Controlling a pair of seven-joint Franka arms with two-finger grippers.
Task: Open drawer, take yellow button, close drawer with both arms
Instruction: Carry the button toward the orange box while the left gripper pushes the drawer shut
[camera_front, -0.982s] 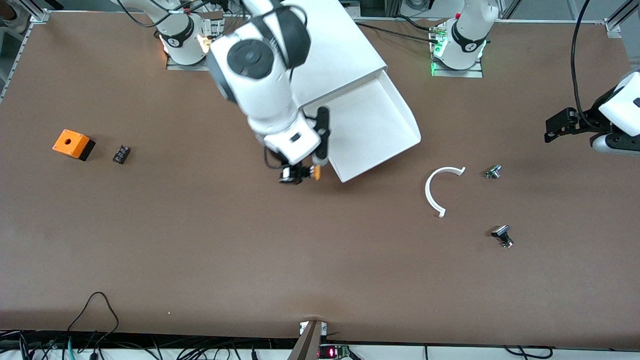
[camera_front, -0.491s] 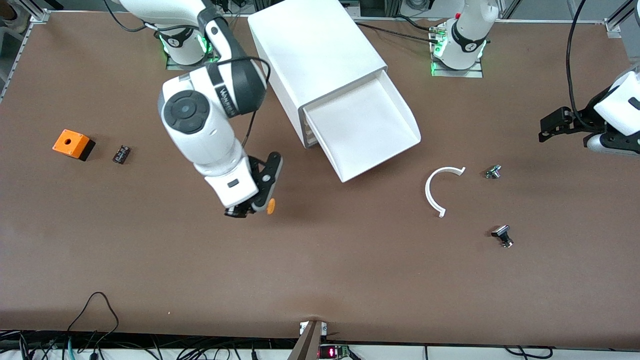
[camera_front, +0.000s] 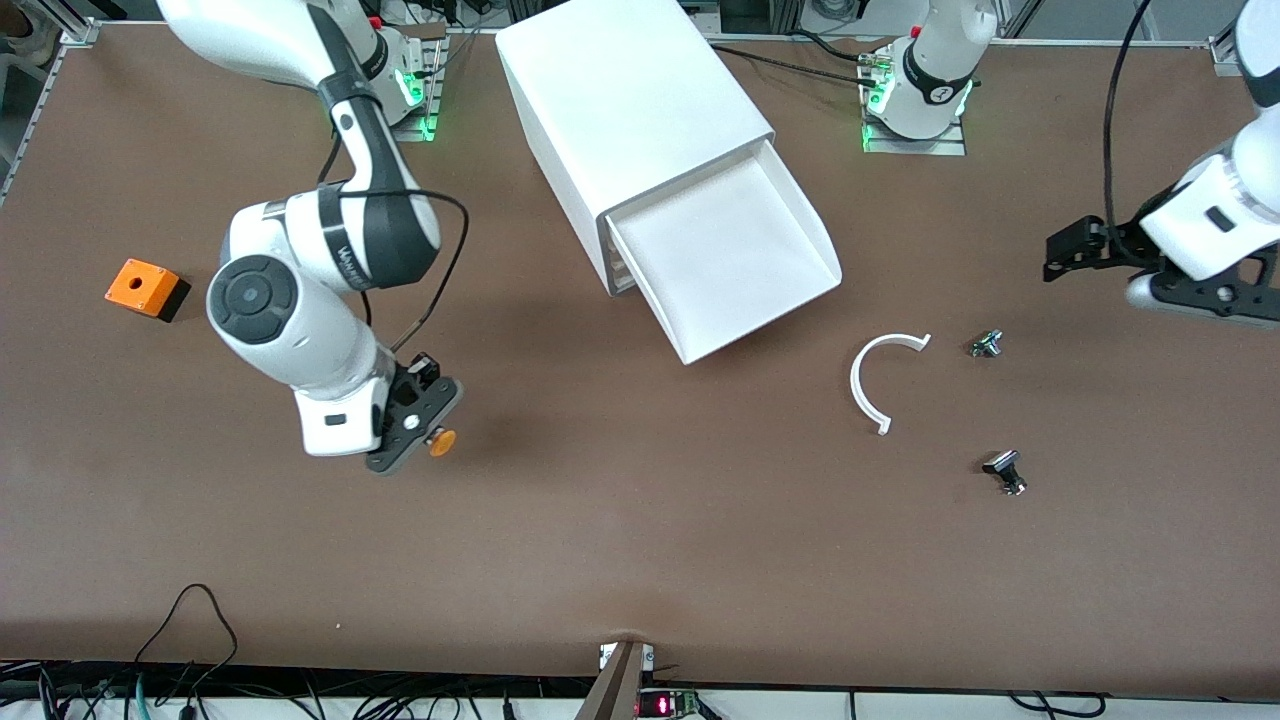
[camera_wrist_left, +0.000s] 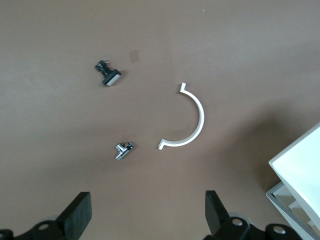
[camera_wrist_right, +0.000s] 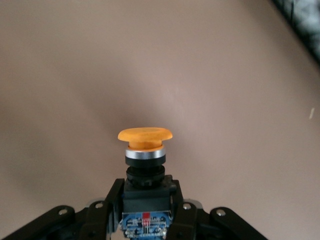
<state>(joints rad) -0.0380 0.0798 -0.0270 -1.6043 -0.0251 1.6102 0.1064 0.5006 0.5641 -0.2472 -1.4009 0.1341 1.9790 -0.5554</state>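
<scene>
The button (camera_wrist_right: 144, 145) is sitting clamped by its black-and-blue body in the right tool (camera_front: 420, 432), over bare table (camera_front: 640, 560) toward the right arm's end, well apart from the orange box (camera_front: 146, 288). The taking step is looking done, with the drawer (camera_front: 730, 262) standing pulled out and apparently empty, so setting the button down and pushing the drawer shut are calling for attention next. The left tool (camera_wrist_left: 145, 220) is hanging with fingers apart over the white arc (camera_wrist_left: 187, 122) and small metal parts (camera_wrist_left: 123, 150), which are lying in front of the drawer's flared edge.
</scene>
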